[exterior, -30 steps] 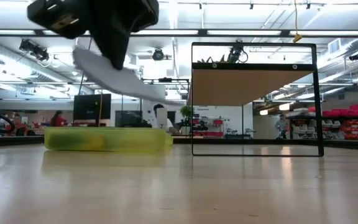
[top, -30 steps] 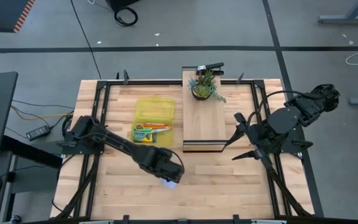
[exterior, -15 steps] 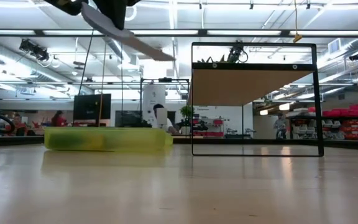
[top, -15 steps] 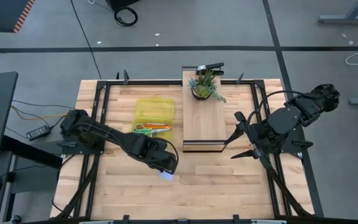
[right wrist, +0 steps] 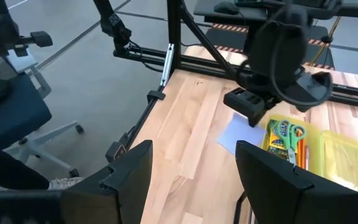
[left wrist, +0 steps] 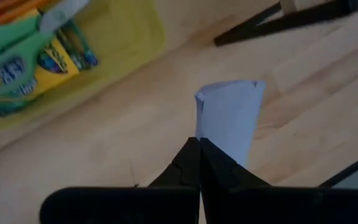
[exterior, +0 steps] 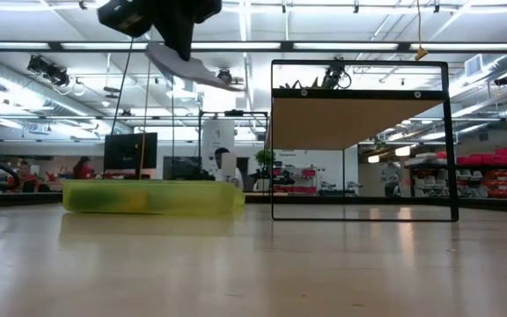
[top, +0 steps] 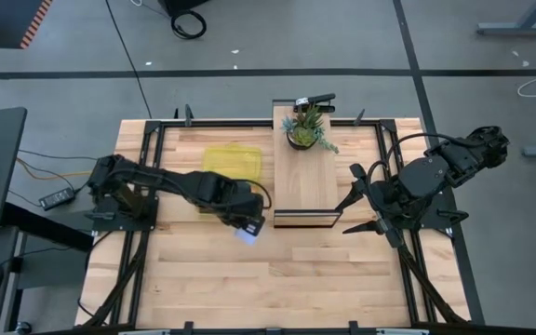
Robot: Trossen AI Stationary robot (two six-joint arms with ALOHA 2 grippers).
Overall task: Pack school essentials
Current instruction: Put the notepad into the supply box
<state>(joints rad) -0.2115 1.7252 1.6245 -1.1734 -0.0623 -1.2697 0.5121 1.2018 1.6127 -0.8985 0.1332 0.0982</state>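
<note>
My left gripper point(top: 242, 221) hangs over the table's middle, shut on the light blue sticky-note pad point(top: 247, 234), just near the translucent yellow case point(top: 235, 158). In the left wrist view the green-handled scissors point(left wrist: 11, 46), the yellow-green crayon box point(left wrist: 48, 68) and orange pencils point(left wrist: 5, 6) lie inside that case. The low view shows the pad point(exterior: 187, 66) high above the table. My right gripper point(top: 355, 208) waits open at the table's right, beside the raised wooden shelf point(top: 305, 181); its own wrist view shows both fingers apart point(right wrist: 194, 180). My left gripper pinches the sticky-note pad between its two shut fingers point(left wrist: 191, 165) at one edge point(left wrist: 209, 134), coming from above. The pad sticks out past the fingertips, lifted clear of the table and tilted, its free end point(exterior: 218, 81) slanting down.
A potted green plant point(top: 305, 126) stands on the far end of the raised shelf. Black frame rails point(top: 152, 167) run along the table's left and right sides. Bare wood point(top: 277, 279) lies along the near half.
My left gripper, still shut on the pad, has risen and carried it from the near middle of the table toward the far edge, closer to the yellow case. The pad stays tilted in the hold and is higher above the table than before.
</note>
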